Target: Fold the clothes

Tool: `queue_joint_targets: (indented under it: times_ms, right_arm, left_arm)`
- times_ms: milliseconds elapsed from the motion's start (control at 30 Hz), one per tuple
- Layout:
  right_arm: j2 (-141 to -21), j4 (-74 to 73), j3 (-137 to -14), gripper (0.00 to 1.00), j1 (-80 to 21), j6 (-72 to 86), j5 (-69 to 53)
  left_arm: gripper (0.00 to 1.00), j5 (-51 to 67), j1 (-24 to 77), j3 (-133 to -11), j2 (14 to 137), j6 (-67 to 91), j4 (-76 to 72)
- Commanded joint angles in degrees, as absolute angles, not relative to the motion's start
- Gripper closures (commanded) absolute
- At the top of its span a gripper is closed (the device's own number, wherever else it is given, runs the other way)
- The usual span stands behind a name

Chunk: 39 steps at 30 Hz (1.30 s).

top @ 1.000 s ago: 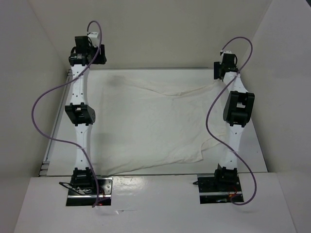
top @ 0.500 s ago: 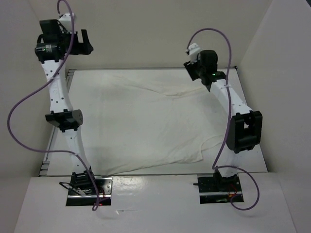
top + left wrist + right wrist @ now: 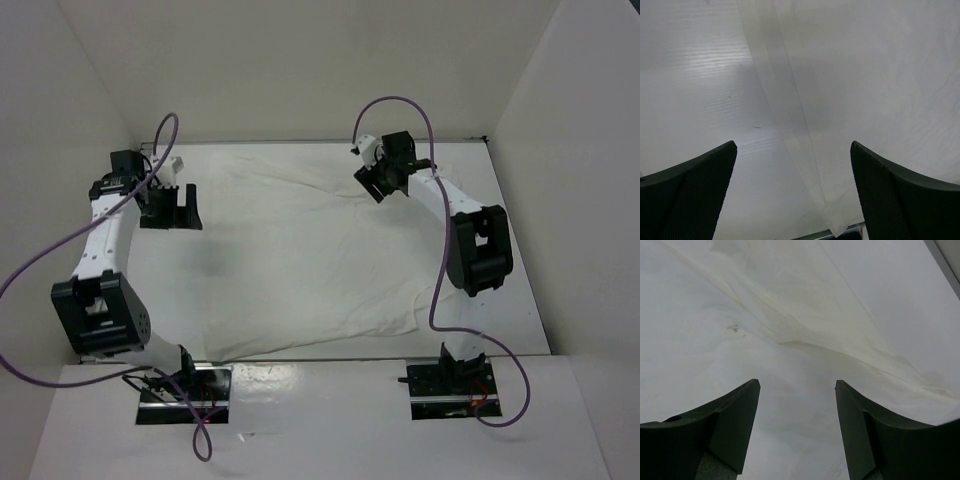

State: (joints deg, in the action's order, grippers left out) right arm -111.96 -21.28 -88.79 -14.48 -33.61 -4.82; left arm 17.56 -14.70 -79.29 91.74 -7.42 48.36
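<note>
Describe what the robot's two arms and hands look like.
The left arm and right arm are slim white links with black joint housings on black bases. A purple cable loops beside each. The left hand and right hand each have two dark, curved fingers, the left's finely meshed.

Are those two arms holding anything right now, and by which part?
Nothing is held: the left end effector and the right end effector are open above the white garment.

The clothes [image 3: 320, 250] run off both wrist views' edges; a dark speck [image 3: 735, 329] is unreadably small.
</note>
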Motion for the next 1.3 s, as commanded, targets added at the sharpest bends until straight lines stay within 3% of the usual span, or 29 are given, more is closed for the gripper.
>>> queue_joint_targets:
  times_ms: [0, 167, 1267]
  right_arm:
    - [-112.4, -21.8, -91.1, 0.3, -17.6, -35.0, -5.9]
    - [-115.1, -20.7, -91.7, 0.34, -18.7, -35.5, -5.2]
    - [-127.7, -24.0, -102.8, 0.53, -18.2, -38.3, -1.6]
  left_arm:
    - [0.0, 16.6, -14.6, -77.0, 80.3, -8.3, 40.3]
    - [0.0, 16.6, -14.6, -70.1, 73.5, -7.7, 39.7]
    - [0.0, 17.4, -14.1, -64.8, 69.5, -5.4, 40.6]
